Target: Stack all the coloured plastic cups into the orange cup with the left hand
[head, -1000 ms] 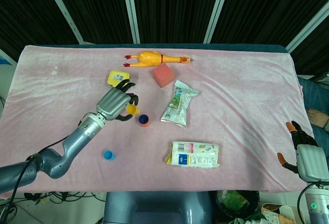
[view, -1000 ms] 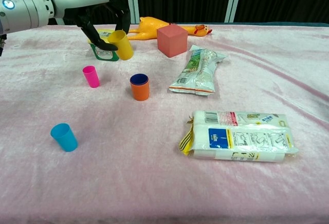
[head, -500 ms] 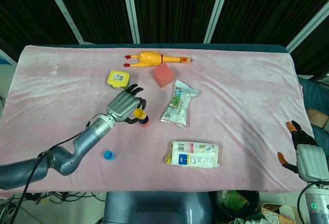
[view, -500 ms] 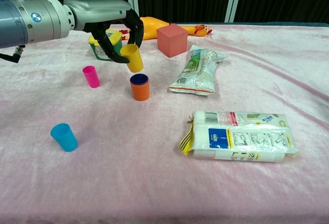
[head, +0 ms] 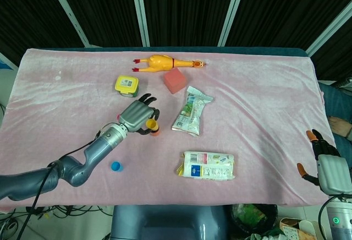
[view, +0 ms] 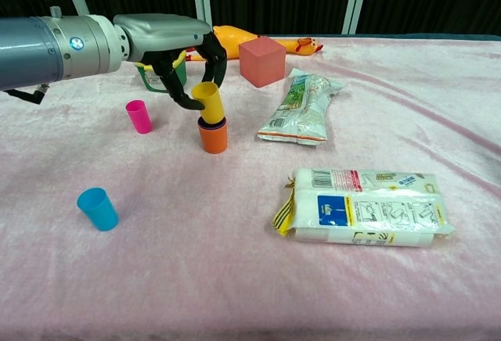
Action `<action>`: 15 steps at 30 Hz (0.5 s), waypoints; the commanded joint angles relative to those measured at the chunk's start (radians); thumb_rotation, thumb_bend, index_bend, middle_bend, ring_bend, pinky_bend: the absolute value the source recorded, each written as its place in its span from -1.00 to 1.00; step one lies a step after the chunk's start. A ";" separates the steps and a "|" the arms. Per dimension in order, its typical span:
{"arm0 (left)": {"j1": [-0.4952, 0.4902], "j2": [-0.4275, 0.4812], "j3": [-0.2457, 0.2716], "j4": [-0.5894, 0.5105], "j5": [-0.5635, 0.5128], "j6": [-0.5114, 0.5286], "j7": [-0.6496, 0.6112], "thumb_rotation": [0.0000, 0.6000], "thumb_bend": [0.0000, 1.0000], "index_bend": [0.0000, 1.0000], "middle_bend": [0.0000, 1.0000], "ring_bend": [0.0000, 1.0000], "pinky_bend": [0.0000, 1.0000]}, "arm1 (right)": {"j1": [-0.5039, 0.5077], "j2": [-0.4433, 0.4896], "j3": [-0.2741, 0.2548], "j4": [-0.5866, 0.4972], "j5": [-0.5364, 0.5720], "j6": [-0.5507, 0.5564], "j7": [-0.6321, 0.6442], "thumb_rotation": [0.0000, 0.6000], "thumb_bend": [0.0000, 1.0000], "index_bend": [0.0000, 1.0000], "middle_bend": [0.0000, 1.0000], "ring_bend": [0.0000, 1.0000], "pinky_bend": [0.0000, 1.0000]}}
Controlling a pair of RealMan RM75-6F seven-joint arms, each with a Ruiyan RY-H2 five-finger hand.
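Left hand (view: 184,59) pinches the yellow cup (view: 208,102) between thumb and fingers (view: 175,80), holding it upright w/ its base sitting in the mouth of the orange cup (view: 212,135), near the middle-left of the worktop (view: 235,278). Looks partly seated, not fully down; a dark rim shows just above the orange lip, prob. a blue cup already nested, but can't be sure from here. In the head view the same hand (head: 136,118) leaves most of the stack in view.

Pink cup (view: 138,116) stands to the left of the stack, a bit further back; blue cup (view: 98,208) stands nearer and further left, well apart from both.

Handling, as a guess: thin hard plastic, very light, smooth, tapered. Won't break, but tips and skids easily on the soft cloth, and a hard squeeze could flex the wall. Best hold is high on the side wall near the rim, thumb opposite fingers, leaving the base free to drop into the stack. Orange cup isn't steadied by anything, so an off-centre push could knock it over.

Right hand (head: 329,168) is at the near-right edge, away from the work, fingers apart, holding nothing.
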 commanded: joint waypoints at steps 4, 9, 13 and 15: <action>-0.007 -0.014 0.007 0.018 -0.002 -0.007 -0.005 1.00 -0.48 -0.06 0.02 -0.81 -0.85 | 0.000 0.001 0.000 0.000 0.001 -0.001 0.002 1.00 -0.49 -0.93 -0.91 -0.68 -0.57; -0.010 -0.025 0.019 0.034 -0.010 -0.017 0.003 1.00 -0.48 -0.27 -0.23 -0.84 -0.86 | 0.001 0.001 -0.001 -0.001 0.000 -0.002 0.003 1.00 -0.50 -0.93 -0.91 -0.68 -0.57; -0.001 -0.019 0.027 0.022 -0.007 0.007 0.018 1.00 -0.48 -0.51 -0.46 -0.94 -0.89 | 0.000 0.001 0.000 -0.001 0.001 -0.001 0.001 1.00 -0.50 -0.93 -0.91 -0.68 -0.57; 0.009 -0.004 0.026 -0.007 0.000 0.028 0.012 1.00 -0.48 -0.55 -0.50 -0.96 -0.90 | 0.000 0.000 0.000 0.000 0.002 -0.001 -0.001 1.00 -0.50 -0.93 -0.91 -0.68 -0.57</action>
